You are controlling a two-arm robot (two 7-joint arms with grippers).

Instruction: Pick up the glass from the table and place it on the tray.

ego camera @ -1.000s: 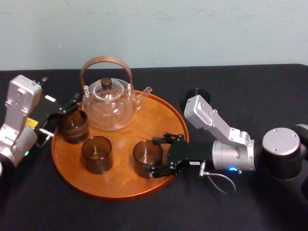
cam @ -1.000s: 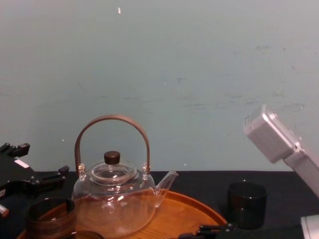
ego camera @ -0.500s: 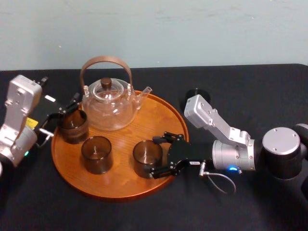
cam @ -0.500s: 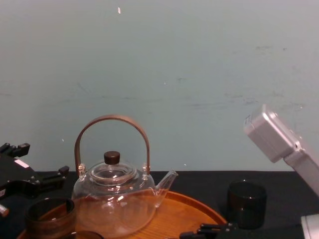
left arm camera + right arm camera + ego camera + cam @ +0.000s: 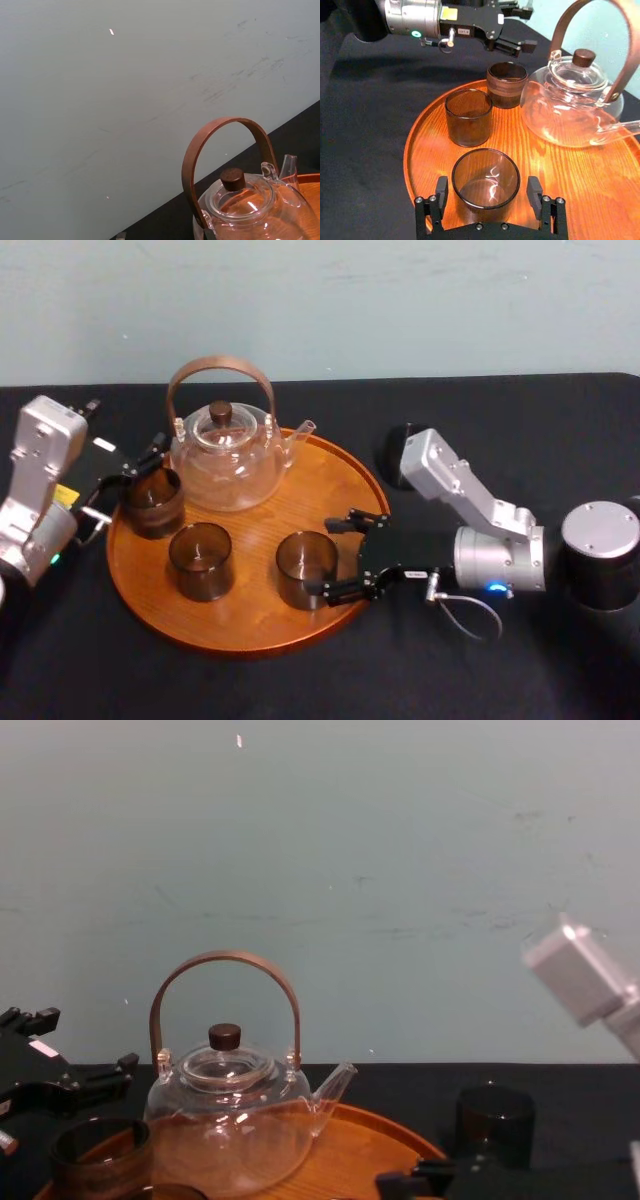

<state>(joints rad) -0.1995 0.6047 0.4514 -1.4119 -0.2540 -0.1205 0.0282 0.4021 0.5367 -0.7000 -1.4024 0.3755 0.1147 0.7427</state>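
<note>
Now the glass (image 5: 305, 568) stands upright on the tray (image 5: 250, 628), toward its near right side. The right pincer (image 5: 487, 187) reaches in over the tray's rim from the black desk (image 5: 520, 670), its fingers (image 5: 441, 187) spread apart on either side of the glass (a gap shows on each side in the right wrist view). The left pincer (image 5: 525, 27) hangs by the tray's left edge beside a dark cup (image 5: 152, 502), fingers parted.

A round wooden tray (image 5: 335, 480) on the black counter (image 5: 300, 685) carries a glass teapot (image 5: 225, 455) and three glasses (image 5: 201, 560); the right gripper (image 5: 338, 556) holds its jaws spread about the rightmost glass (image 5: 305, 568), the left gripper (image 5: 130, 478) beside the leftmost glass (image 5: 153, 502)
</note>
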